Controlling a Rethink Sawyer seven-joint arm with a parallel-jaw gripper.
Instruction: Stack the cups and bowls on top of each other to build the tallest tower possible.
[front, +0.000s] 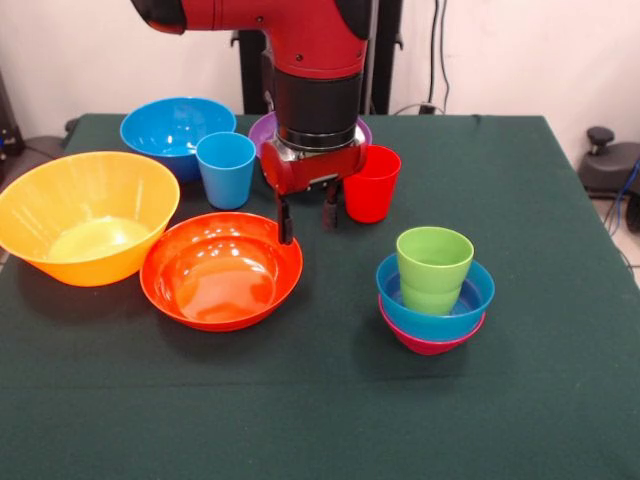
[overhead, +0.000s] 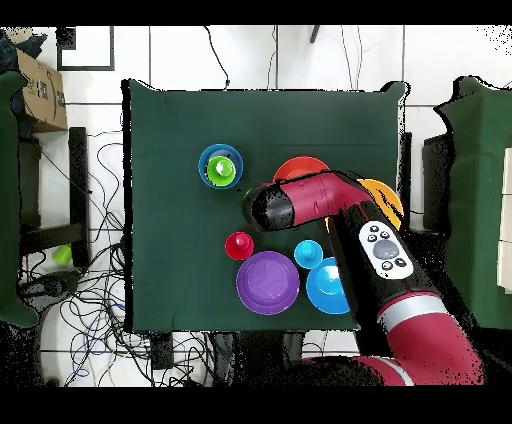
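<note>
A green-covered bench (front: 560, 400) holds scattered plastic ware. From left to right in the front view: a very large yellow-orange bowl (front: 85, 215), a large blue bowl (front: 172, 128), a light blue cup (front: 226, 168), a red-orange bowl (front: 221, 270), a purple bowl (front: 264, 130) behind the arm, and a red cup (front: 372, 183). The gripper (front: 307, 218) hangs beside the red-orange bowl's right rim, fingers apart, holding nothing. At right stands the tower (front: 434, 300): green cup in small blue bowl in small magenta bowl. Three pieces look stacked; six remain. Six bowls, three cups.

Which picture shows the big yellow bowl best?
The front view: the whole yellow-orange bowl sits in plain sight, inside and rim. In the overhead view the red arm covers most of it, leaving only an orange sliver.
</note>
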